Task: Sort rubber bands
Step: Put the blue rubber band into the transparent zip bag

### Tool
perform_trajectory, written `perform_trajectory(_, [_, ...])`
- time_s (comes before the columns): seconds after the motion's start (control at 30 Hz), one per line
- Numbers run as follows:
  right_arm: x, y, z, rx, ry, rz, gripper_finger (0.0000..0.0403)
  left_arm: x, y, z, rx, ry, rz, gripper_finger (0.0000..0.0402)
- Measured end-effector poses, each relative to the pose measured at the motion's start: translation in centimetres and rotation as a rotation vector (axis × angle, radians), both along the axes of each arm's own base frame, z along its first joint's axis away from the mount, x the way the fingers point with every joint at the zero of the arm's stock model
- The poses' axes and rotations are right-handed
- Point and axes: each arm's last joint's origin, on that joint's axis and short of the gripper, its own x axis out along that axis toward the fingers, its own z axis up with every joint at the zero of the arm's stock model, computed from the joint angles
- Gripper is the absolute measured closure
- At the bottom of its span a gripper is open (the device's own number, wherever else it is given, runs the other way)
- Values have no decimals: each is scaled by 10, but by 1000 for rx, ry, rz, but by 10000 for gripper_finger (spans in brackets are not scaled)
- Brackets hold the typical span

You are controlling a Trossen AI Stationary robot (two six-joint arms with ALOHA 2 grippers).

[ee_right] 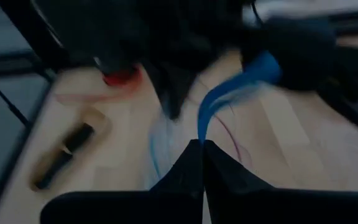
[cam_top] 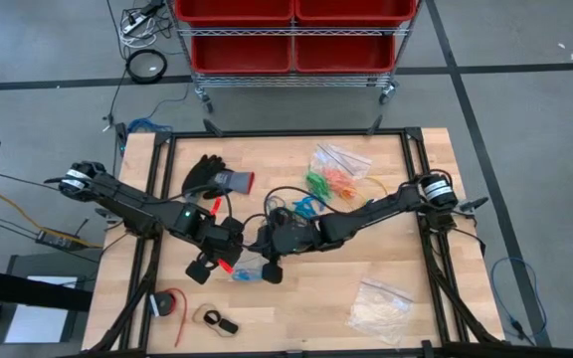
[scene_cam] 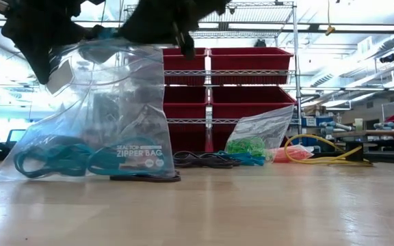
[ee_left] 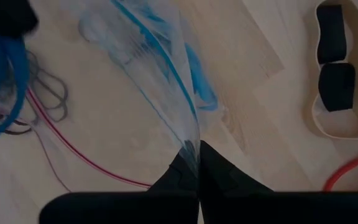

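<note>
A clear zipper bag [scene_cam: 115,109] stands upright near the table's middle. Its bottom, with blue rubber bands [scene_cam: 60,160] inside, rests on the wood. My left gripper [ee_left: 199,152] and my right gripper [ee_right: 202,144] are both shut at the bag's top, left [cam_top: 217,254] and right [cam_top: 267,261] of its mouth. Loose blue bands [cam_top: 306,204] and black bands [cam_top: 279,202] lie just beyond. A second bag [cam_top: 338,171] with green and orange bands lies farther back. My left gripper pinches the bag's top edge [ee_left: 191,140] between its two fingers, coming from above and pointing steeply down. The film and its blue zip line hang below the fingers. My right gripper is shut on a blue strip [ee_right: 205,121] at the bag's mouth, slanting down from the table's right. Blur hides whether this is the zip edge or a band.
A black glove [cam_top: 217,177] with a grey and red cuff lies toward the back, just left of the middle. A bag of whitish pieces [cam_top: 381,303] lies near right. A red roll [cam_top: 170,301] and a beige loop around black pieces [ee_left: 337,74] lie near left. A yellow cable [scene_cam: 320,154] lies behind.
</note>
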Motion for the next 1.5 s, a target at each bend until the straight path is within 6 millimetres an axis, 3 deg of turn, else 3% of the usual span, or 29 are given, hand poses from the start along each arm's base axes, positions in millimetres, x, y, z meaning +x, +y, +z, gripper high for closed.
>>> perform_trajectory(0.57, [-5,-1,-7,71,201,69,403,3,1,1,55,-43,-1,401])
perform_trajectory(0.8, [-5,-2,-7,52,201,62,400,8,0,14,87,-107,-12,401])
perform_trajectory(0.93, [-5,-2,-7,9,194,44,368,9,0,16,99,-117,-28,401])
perform_trajectory(1.13, [-7,2,-7,6,196,41,286,7,1,15,105,-98,-29,401])
perform_trajectory(1.27, [-13,8,2,-54,177,6,246,7,1,15,105,-95,-28,401])
perform_trajectory(1.5, [-47,22,34,-214,194,-109,238,7,1,15,104,-93,-25,401])
